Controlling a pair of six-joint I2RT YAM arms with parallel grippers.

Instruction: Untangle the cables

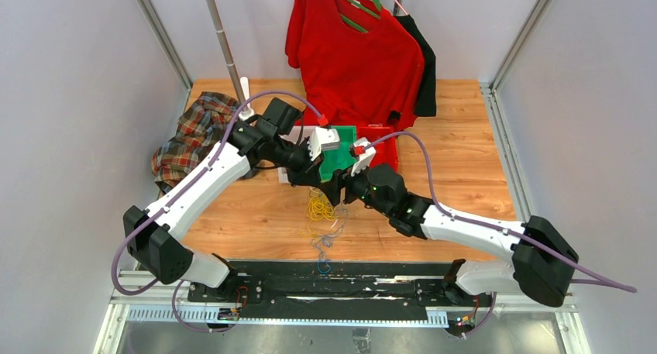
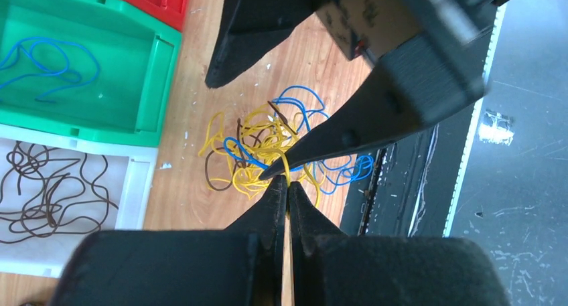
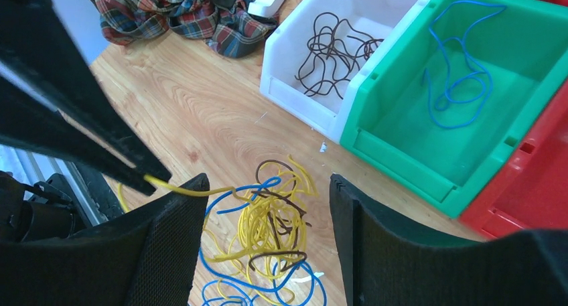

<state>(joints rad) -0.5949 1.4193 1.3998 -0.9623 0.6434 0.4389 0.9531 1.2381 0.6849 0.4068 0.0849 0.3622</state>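
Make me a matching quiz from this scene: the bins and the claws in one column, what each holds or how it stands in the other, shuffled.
1 white bin
2 green bin
3 left claw
4 right claw

A open over the tangle
B blue cable inside
C shut on a yellow cable
D dark brown cables inside

Pairs: 1-D, 2-B, 3-C, 4-A

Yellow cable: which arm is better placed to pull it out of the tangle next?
Left. The left pincer is shut on the yellow cable where it leaves the tangle, so it can probably just draw back. The right pincer hangs open over the tangle, gripping nothing.
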